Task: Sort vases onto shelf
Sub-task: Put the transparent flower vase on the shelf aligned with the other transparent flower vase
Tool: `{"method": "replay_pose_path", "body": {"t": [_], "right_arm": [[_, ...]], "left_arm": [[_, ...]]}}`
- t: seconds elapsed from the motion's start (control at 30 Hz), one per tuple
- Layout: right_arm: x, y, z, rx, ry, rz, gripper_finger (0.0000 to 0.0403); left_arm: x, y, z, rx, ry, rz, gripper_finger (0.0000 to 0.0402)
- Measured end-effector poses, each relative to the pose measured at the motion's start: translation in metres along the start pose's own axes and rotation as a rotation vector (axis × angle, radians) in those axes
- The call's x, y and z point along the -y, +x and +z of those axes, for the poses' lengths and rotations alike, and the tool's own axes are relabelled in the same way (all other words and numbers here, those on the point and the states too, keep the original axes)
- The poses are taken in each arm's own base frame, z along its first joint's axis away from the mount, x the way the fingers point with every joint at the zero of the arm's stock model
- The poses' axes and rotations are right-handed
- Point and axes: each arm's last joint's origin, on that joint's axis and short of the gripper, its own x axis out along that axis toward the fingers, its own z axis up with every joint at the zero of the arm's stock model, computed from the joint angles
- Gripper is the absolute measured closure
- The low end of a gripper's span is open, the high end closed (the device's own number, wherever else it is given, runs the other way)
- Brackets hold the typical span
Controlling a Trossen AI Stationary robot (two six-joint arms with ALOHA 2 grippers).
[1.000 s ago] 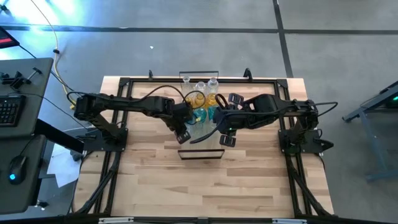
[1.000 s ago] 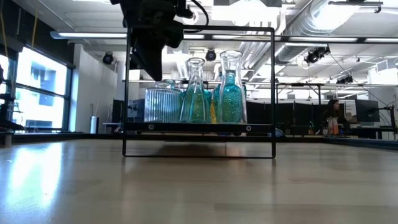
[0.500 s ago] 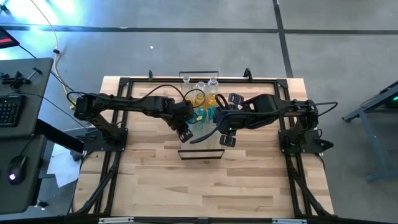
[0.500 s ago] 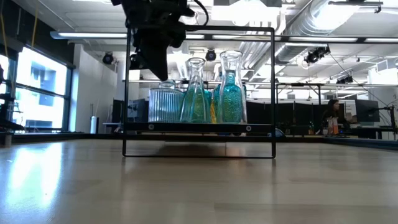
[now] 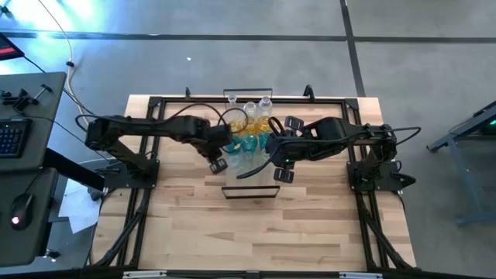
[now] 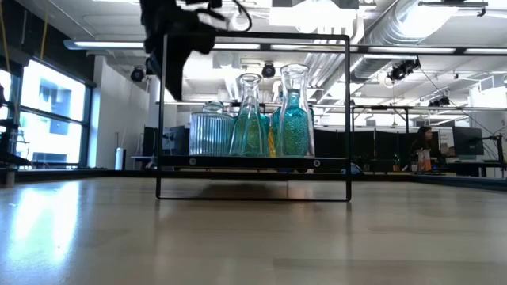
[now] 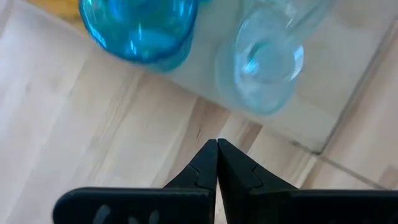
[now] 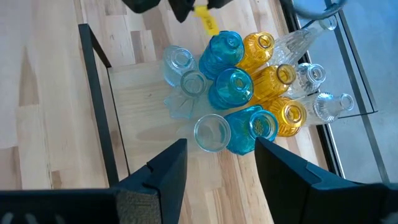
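Observation:
Several vases in teal, amber and clear glass (image 8: 239,93) stand bunched together on the light-wood shelf (image 8: 140,93), upright on their bases. In the low view a ribbed clear vase (image 6: 210,131) and two teal ones (image 6: 295,119) show on the shelf's board (image 6: 253,161). My left gripper (image 7: 216,148) is shut and holds nothing. It hangs above the table just off the shelf's left side (image 5: 218,164), near a clear vase (image 7: 267,62) and a teal vase (image 7: 140,28). My right gripper (image 8: 217,165) hangs open above the shelf's near right part (image 5: 283,172), holding nothing.
The shelf's thin black frame (image 5: 249,191) stands up at its near and far ends (image 5: 248,91). Bare wooden tabletop (image 5: 248,232) lies toward the near edge. A black rail frame (image 5: 155,101) runs around the table. A desk with a keyboard (image 5: 12,136) stands off to the left.
My left gripper has drawn away from the vases toward the table's left edge, rising a little and tipping, and it stays shut. The vases and my right gripper have kept still.

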Motion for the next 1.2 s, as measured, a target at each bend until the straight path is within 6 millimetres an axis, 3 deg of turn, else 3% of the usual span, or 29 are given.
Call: {"method": "replay_pose_path", "body": {"t": [0.23, 0.67, 1.2], "right_arm": [[0.0, 0.0, 0.0, 0.0, 0.0, 0.0, 0.0233], [0.0, 0.0, 0.0, 0.0, -0.008, 0.0, 0.0233], [0.0, 0.0, 0.0, 0.0, -0.018, -0.001, 0.0233]], "left_arm": [[-0.003, 0.02, -0.008, -0.024, -0.018, 0.008, 0.0401], [0.001, 0.033, 0.003, 0.006, 0.001, -0.041, 0.0401], [0.005, 0.036, 0.005, -0.007, 0.001, -0.118, 0.0401]]}}
